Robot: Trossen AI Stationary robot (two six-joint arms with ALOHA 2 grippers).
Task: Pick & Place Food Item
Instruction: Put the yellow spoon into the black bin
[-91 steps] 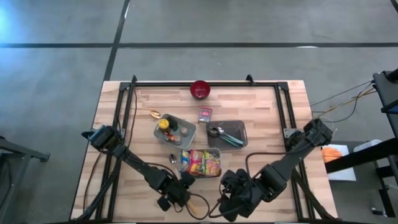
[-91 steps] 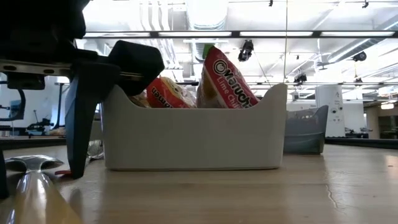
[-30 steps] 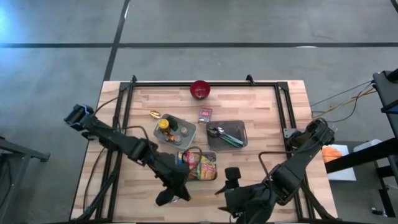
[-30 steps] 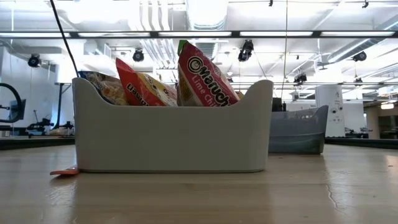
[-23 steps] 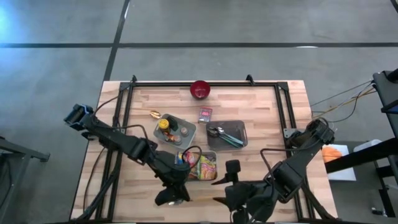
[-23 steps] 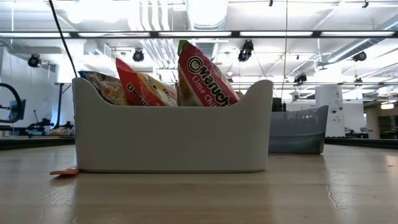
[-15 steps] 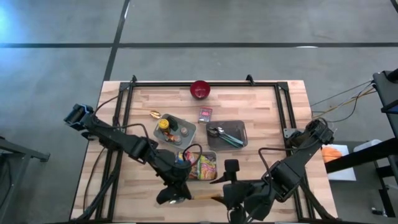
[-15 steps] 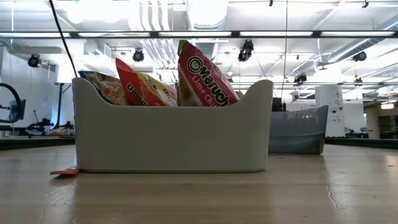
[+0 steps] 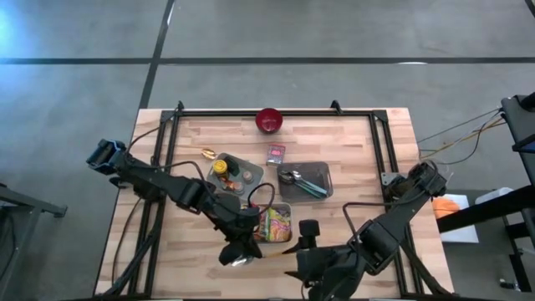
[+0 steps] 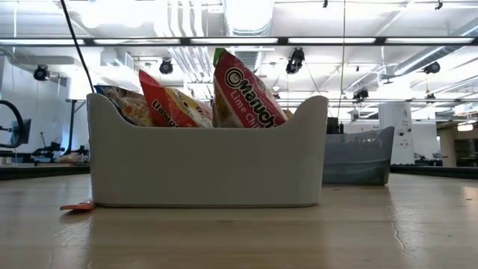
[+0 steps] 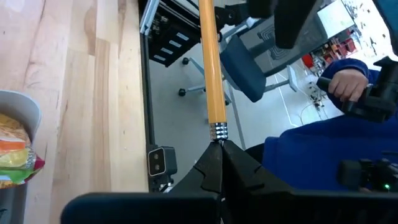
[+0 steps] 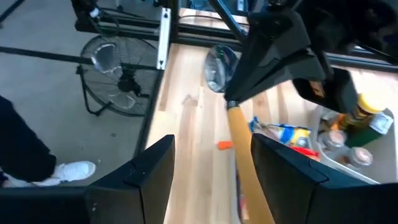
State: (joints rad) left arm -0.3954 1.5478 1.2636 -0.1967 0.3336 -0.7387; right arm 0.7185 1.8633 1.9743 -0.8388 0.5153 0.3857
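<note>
The left pincer (image 11: 219,146) is clamping together on a spoon (image 11: 210,62), pinching it right where the wooden handle is meeting the metal neck. It is hanging above the near edge of the worktop (image 10: 299,239). The spoon's metal bowl is sitting behind this pincer's fingertips, while the handle is reaching straight out in front of them, toward the right pincer (image 12: 214,155). The right pincer is facing the left one with its fingers standing apart, one on each side of the handle's free end; whether they are touching the wood is not showing. The food packets (image 10: 246,86) are standing upright in the white bin (image 10: 209,168), which is resting on the worktop just beyond and below both pincers. Past the left pincer, off the worktop's edge, a person (image 11: 323,143) in blue is sitting.
</note>
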